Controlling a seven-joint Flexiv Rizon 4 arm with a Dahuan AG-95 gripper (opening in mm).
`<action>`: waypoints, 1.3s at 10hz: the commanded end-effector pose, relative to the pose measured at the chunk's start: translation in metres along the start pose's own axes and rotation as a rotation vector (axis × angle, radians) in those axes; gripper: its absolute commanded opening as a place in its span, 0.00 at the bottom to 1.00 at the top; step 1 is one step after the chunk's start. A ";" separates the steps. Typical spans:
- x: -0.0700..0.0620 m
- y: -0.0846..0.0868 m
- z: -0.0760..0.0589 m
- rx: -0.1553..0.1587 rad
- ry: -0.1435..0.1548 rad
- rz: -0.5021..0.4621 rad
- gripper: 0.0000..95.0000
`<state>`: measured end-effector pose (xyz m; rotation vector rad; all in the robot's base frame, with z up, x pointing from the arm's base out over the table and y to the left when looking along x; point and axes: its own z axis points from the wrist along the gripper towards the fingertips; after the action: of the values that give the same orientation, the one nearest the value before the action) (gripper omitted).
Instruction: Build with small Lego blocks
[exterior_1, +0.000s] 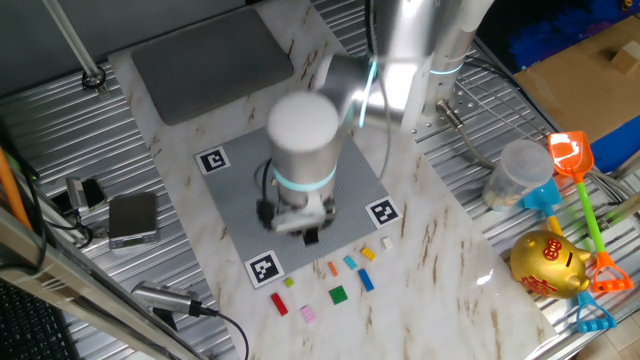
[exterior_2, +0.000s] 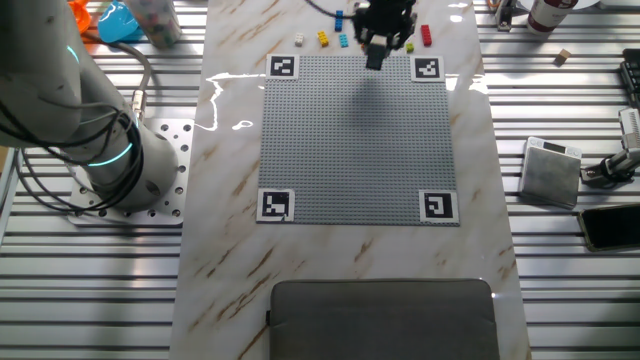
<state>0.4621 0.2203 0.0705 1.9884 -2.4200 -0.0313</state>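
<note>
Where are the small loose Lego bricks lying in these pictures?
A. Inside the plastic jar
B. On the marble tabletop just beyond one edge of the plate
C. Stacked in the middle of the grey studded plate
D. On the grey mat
B: the small Lego bricks lie scattered on the marble, just off the edge of the grey studded plate.

Setting: robotics laboratory test bench.
- Bench top: ribbed aluminium profile deck (exterior_2: 90, 290), bare metal on both sides.
- Work surface: marble-patterned board (exterior_2: 225, 260) laid down the middle.
- Robot arm base (exterior_2: 120, 165) bolted to a perforated mounting plate at one long edge.
- Grey studded plate (exterior_2: 355, 135) carrying black-and-white fiducial markers (exterior_2: 276, 205) at its corners.
- Loose cables (exterior_1: 200, 312) and small electronic boxes (exterior_2: 550, 172) along the bench edges.
- Cardboard carton (exterior_1: 590, 75) past one corner.
</note>
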 end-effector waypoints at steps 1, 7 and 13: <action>0.012 0.004 0.002 -0.004 0.002 -0.018 0.00; 0.010 0.000 0.007 0.015 0.016 0.024 0.00; 0.010 0.000 0.007 0.025 0.013 0.021 0.00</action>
<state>0.4605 0.2106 0.0630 1.9381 -2.4770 0.0190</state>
